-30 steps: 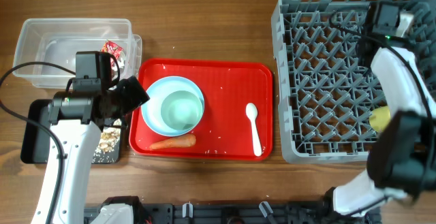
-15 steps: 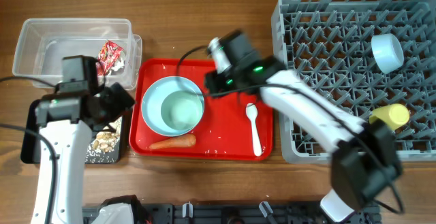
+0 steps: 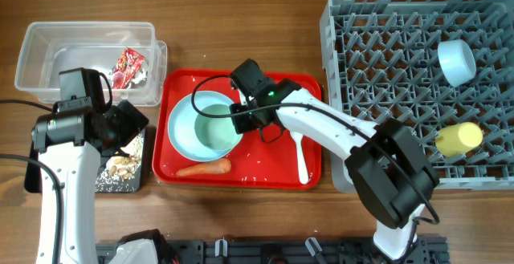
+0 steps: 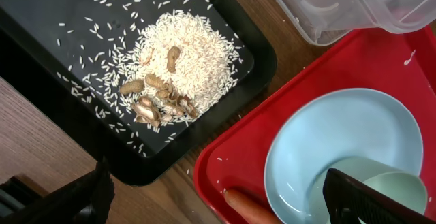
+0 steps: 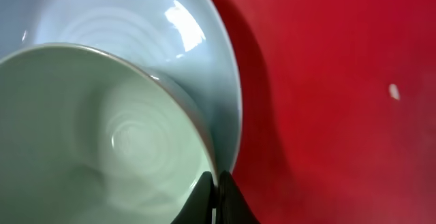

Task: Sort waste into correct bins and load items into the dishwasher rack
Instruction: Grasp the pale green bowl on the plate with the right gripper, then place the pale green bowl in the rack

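- The small bowl [image 3: 215,130] sits inside the light blue plate [image 3: 181,132] on the red serving tray [image 3: 257,164], left of centre on the worktop [image 3: 241,23].
- The right end effector [image 3: 239,121] is at the bowl's right rim. In the wrist view its fingers [image 5: 230,200] are drawn almost together with the rim between them, which I read as a pinch. The bowl still rests on the plate.
- Change: a second ago this arm was over the dishwasher rack [image 3: 385,95]. It has since swung across to the tray and come down on the bowl, so the next load is starting.
- The rack holds a second bowl [image 3: 456,59] near its far right corner and the yellow cup [image 3: 458,138] at its right side.
- The left end effector [image 3: 135,123] has pulled back leftward. Its fingers [image 4: 85,200] are spread wide and hold nothing, over the join of the black tray [image 4: 41,40] and the red tray.
- The black tray carries rice and brown food scraps [image 4: 163,91]. The wrapper [image 3: 128,62] lies in the clear tub [image 3: 48,47].
- The carrot [image 3: 203,168], the white spoon [image 3: 299,148] and the plate still wait on the red tray.
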`<action>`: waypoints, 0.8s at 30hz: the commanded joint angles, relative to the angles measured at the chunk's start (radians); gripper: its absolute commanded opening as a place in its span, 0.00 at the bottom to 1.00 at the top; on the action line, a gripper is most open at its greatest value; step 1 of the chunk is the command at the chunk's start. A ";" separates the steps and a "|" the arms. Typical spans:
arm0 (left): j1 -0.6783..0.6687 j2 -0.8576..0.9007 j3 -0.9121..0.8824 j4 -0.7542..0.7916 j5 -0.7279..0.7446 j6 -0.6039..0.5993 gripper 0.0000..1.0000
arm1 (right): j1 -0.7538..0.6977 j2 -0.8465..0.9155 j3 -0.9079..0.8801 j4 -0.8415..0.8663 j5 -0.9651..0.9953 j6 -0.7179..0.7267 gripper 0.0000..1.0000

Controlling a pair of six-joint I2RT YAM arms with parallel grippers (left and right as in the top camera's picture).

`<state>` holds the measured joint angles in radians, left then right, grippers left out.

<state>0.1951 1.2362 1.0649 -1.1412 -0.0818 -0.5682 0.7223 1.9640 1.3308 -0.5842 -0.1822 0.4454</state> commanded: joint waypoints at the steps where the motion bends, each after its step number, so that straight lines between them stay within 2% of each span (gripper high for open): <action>1: 0.006 -0.013 0.006 0.000 -0.016 -0.019 1.00 | -0.063 -0.072 -0.003 -0.035 0.177 -0.005 0.04; 6: 0.006 -0.013 0.006 0.000 -0.016 -0.020 1.00 | -0.177 -0.274 -0.003 -0.041 0.212 -0.079 0.04; 9: 0.006 -0.013 0.006 0.000 -0.016 -0.020 1.00 | -0.291 -0.425 -0.003 -0.045 0.246 -0.178 0.04; 13: 0.006 -0.013 0.006 0.006 -0.016 -0.020 1.00 | -0.490 -0.563 -0.003 -0.009 0.568 -0.346 0.04; 14: 0.006 -0.013 0.006 0.008 -0.016 -0.020 1.00 | -0.548 -0.573 -0.003 0.029 0.698 -0.416 0.04; 16: 0.006 -0.013 0.006 0.011 -0.016 -0.020 1.00 | -0.613 -0.568 -0.003 0.081 0.894 -0.455 0.04; 17: 0.006 -0.013 0.006 0.014 -0.016 -0.020 1.00 | -0.659 -0.555 -0.003 0.128 1.090 -0.458 0.04; 22: 0.005 -0.013 0.006 0.015 -0.012 -0.020 1.00 | -0.723 -0.442 -0.003 0.295 1.308 -0.632 0.04; 24: 0.005 -0.013 0.006 0.015 -0.012 -0.020 1.00 | -0.724 -0.370 -0.003 0.347 1.374 -0.639 0.04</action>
<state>0.1951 1.2362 1.0649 -1.1263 -0.0814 -0.5747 -0.0055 1.4879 1.3289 -0.2852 0.9836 -0.0998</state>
